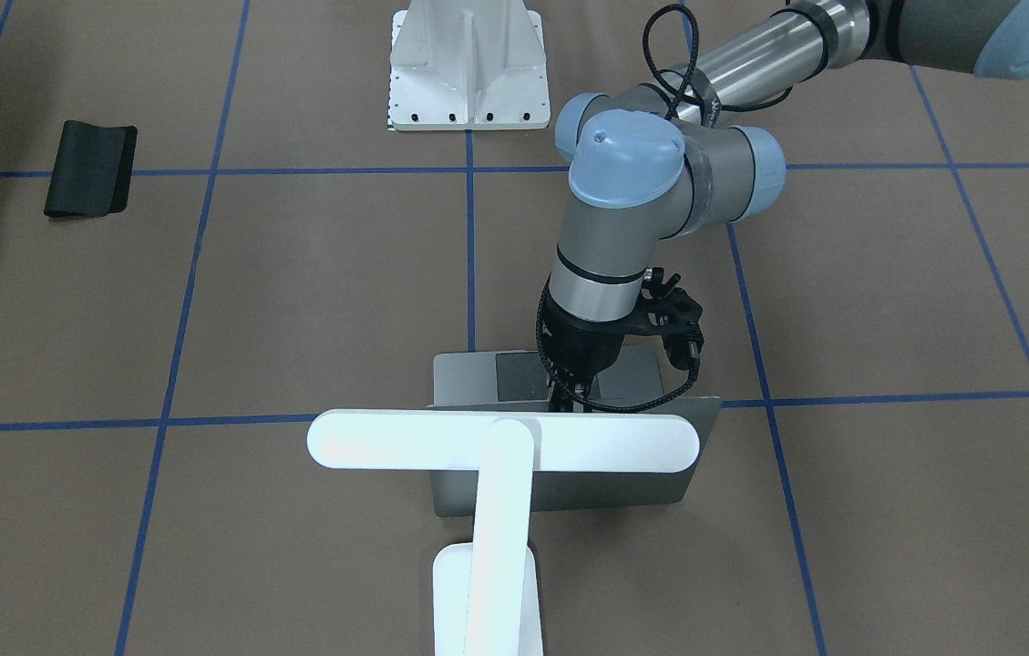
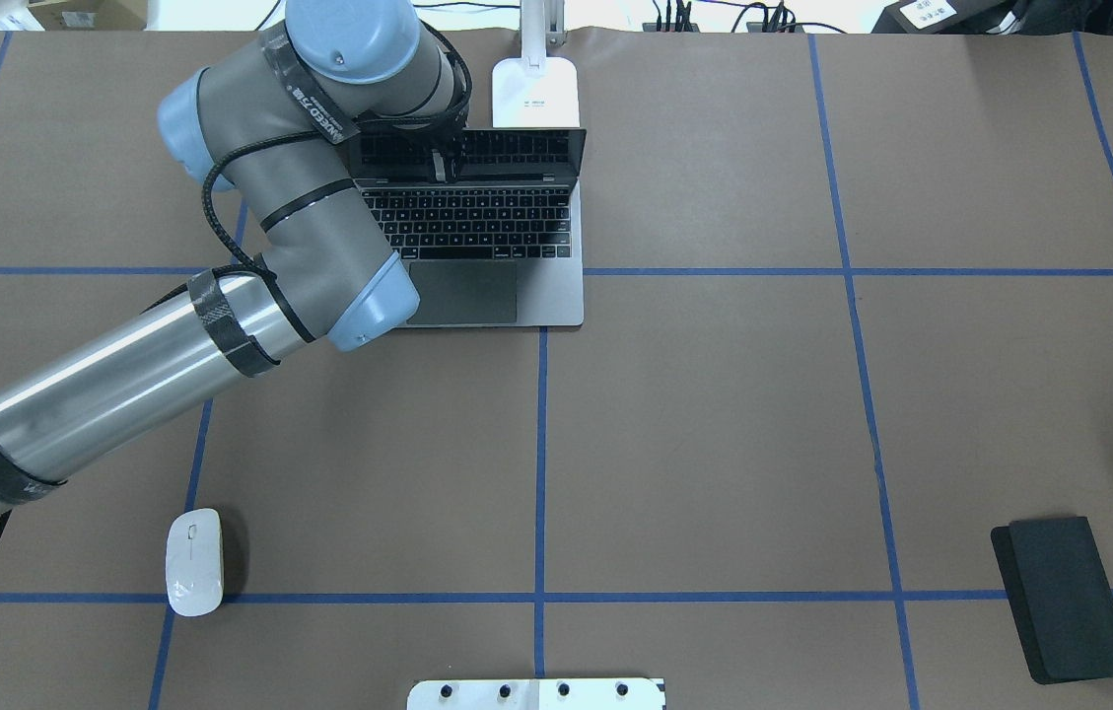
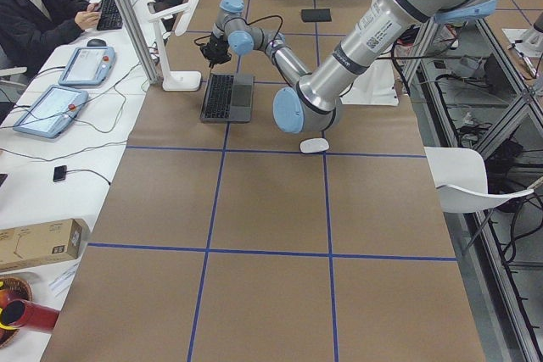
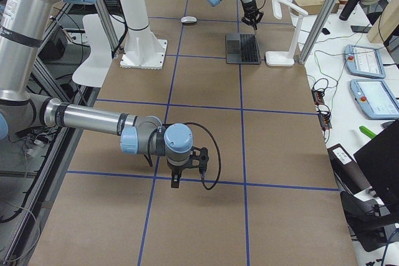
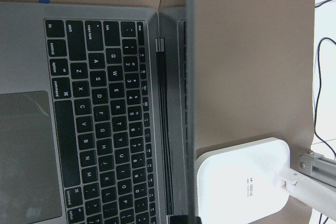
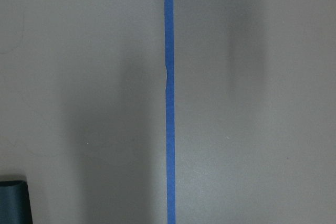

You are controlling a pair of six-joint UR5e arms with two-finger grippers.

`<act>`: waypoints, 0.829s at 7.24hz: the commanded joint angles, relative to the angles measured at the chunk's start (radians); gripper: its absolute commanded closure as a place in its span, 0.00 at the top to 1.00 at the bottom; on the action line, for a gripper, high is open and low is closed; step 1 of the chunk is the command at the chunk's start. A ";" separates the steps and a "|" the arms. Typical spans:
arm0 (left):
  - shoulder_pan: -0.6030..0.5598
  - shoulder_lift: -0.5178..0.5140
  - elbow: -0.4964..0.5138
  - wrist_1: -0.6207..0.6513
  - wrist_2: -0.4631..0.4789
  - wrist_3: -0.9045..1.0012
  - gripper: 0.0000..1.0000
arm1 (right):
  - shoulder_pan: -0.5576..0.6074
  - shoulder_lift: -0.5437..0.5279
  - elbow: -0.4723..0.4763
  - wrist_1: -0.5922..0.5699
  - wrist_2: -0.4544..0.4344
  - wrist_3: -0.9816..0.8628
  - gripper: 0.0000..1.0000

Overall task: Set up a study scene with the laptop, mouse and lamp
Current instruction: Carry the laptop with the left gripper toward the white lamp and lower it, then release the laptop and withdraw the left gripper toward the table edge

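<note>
The laptop [image 2: 492,251] stands open at the far middle of the table, its lid [image 1: 569,483] raised. My left gripper [image 1: 569,399] is at the top edge of the lid, fingers close together on it. In the left wrist view the lid shows edge-on beside the keyboard [image 5: 100,129]. The lamp [image 1: 503,440] stands just behind the laptop, its base [image 5: 244,182] close to the hinge. The mouse [image 2: 193,562] lies near left, far from the laptop. My right gripper [image 4: 176,182] hangs low over bare table; it is wide open.
A flat black mat [image 2: 1064,597] lies near right, its corner in the right wrist view [image 6: 13,200]. A white bolted pedestal [image 1: 467,64] stands at the robot's side. An operator [image 3: 34,6] sits behind the far edge with tablets and cables.
</note>
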 commanded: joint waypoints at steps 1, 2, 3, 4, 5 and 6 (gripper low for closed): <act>-0.012 0.000 -0.001 -0.022 0.000 0.010 0.40 | 0.000 0.003 -0.006 0.000 0.001 0.000 1.00; -0.016 0.000 -0.006 -0.020 0.000 0.008 0.52 | 0.001 0.003 -0.006 0.000 0.001 0.000 1.00; -0.018 0.001 -0.007 -0.020 -0.002 0.008 0.55 | 0.000 0.003 -0.006 0.000 0.003 0.000 1.00; -0.033 0.005 -0.032 -0.017 -0.014 0.044 0.69 | 0.000 0.003 -0.006 0.000 0.006 0.000 1.00; -0.041 0.049 -0.122 -0.001 -0.067 0.124 1.00 | 0.000 0.004 -0.006 0.000 0.013 0.000 1.00; -0.065 0.155 -0.258 0.004 -0.143 0.184 1.00 | 0.000 0.004 -0.006 -0.002 0.021 0.005 1.00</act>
